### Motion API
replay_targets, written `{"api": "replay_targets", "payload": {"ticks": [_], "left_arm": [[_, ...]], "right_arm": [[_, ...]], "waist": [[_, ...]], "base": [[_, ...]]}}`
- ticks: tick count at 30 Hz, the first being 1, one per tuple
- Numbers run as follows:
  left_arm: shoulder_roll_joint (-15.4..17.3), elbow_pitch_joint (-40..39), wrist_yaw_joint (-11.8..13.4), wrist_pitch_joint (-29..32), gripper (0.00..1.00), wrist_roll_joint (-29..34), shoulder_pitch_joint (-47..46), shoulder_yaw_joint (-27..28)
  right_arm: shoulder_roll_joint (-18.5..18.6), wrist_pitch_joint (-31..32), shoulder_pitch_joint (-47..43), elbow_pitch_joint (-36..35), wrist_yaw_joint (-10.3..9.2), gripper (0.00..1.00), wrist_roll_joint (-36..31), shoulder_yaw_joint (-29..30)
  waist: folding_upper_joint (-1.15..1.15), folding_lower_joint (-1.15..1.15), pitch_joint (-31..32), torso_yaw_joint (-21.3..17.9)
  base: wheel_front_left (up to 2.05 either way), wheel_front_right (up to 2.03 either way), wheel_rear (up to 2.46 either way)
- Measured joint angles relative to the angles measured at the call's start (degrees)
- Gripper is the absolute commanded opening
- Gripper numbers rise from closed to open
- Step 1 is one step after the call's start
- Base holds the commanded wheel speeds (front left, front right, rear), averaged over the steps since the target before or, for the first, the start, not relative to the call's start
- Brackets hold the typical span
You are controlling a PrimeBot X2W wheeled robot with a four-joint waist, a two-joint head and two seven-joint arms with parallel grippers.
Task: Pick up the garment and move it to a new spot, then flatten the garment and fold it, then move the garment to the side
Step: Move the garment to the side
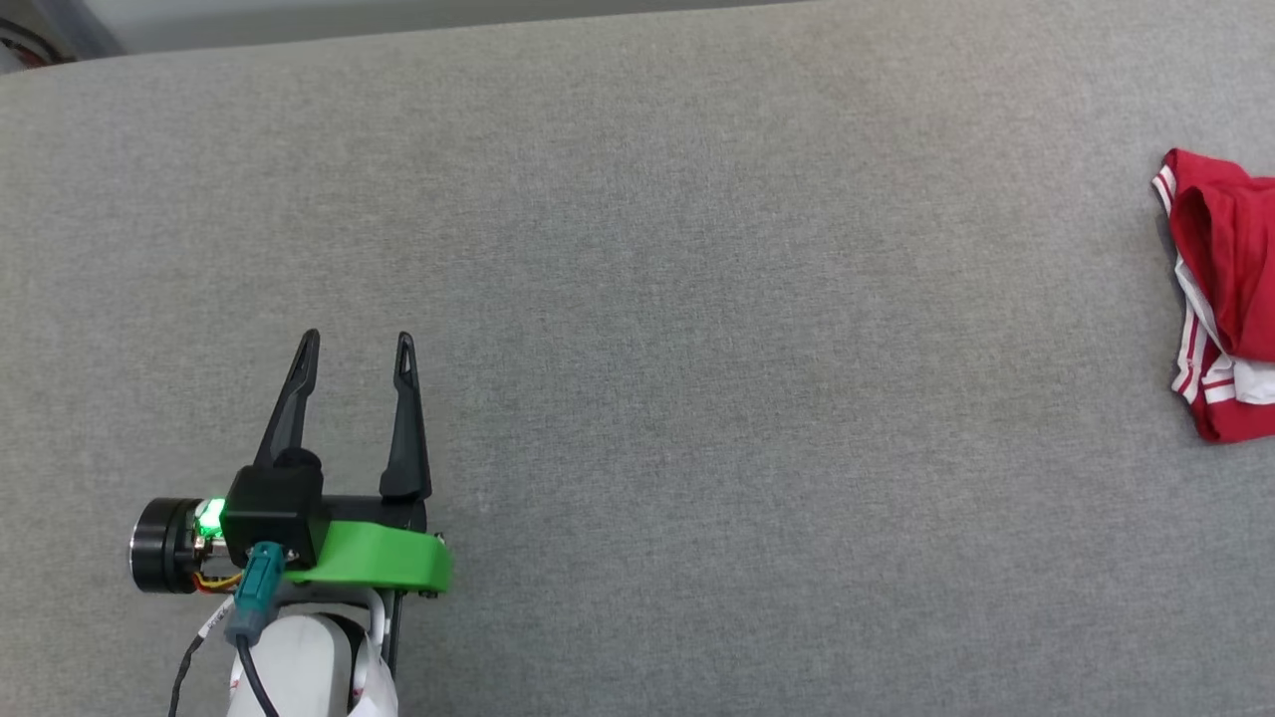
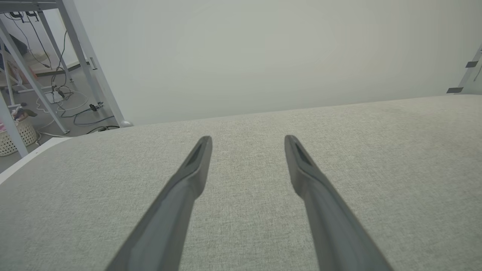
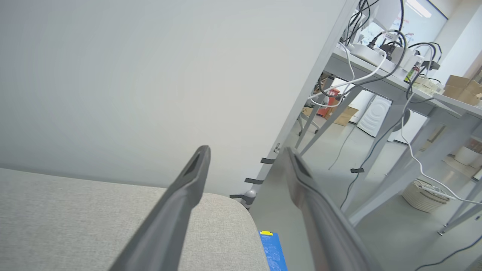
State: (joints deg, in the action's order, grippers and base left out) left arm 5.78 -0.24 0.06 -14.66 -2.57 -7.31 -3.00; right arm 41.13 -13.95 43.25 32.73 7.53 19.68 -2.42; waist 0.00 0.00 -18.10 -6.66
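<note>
Garment point(image 1: 1227, 261) folded on table point(image 1: 637, 299); basket point(image 2: 14, 138) holds clutter.

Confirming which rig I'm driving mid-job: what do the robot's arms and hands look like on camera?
The left hand has two long, dark, tapering fingers on a black base, with a bright green bracket, a lit green light, a teal connector on a black cable, and a white forearm. The right hand shows matching dark grey fingers with slotted tips.

grey fabric table point(image 1: 637, 299) before a white wall point(image 2: 263, 56).
</note>
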Motion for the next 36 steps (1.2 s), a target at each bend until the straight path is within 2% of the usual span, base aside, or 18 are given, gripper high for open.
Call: {"api": "replay_targets", "payload": {"ticks": [5, 10, 14, 18, 26, 36], "left_arm": [[-0.5, 0.5, 0.0, 0.0, 1.00, -0.2, 1.1, 0.2], [-0.8, 1.1, -0.1, 0.0, 1.00, -0.5, 1.7, 0.7], [-1.0, 1.5, -0.2, 0.0, 1.00, -0.5, 2.3, 1.1], [-1.2, 2.0, -0.4, 0.0, 1.00, -0.6, 2.6, 1.2], [-1.8, 3.1, -0.6, 0.0, 1.00, -0.6, 4.2, 1.3], [-1.9, 4.0, -1.5, 0.0, 1.00, -1.0, 6.0, 1.4]], "right_arm": [[-7.5, -0.6, -5.7, -10.1, 0.00, 1.00, -3.7, 5.4], [-18.0, -0.8, -12.9, -22.6, 0.00, 1.00, -7.6, 10.6], [-25.5, -0.8, -19.2, -28.4, 0.00, 1.00, -9.1, 10.6], [-30.4, -0.8, -24.5, -30.3, 0.00, 1.00, -10.3, 9.3], [-35.0, -0.8, -33.4, -29.8, 0.00, 1.00, -11.7, 7.5], [-37.2, -0.8, -42.3, -31.6, 0.00, 1.00, -12.5, 6.1]], "waist": [[0.00, 0.00, 3.0, 1.8], [0.00, 0.00, 5.3, 4.2], [0.00, 0.00, 7.1, 6.0], [0.00, 0.00, 8.7, 7.5], [0.00, 0.00, 11.8, 9.4], [0.00, 0.00, 14.0, 10.4]], "base": [[0.00, 0.00, 0.00], [0.00, 0.00, 0.00], [0.00, 0.00, 0.00], [0.00, 0.00, 0.00], [0.00, 0.00, 0.00], [0.00, 0.00, 0.00]]}}
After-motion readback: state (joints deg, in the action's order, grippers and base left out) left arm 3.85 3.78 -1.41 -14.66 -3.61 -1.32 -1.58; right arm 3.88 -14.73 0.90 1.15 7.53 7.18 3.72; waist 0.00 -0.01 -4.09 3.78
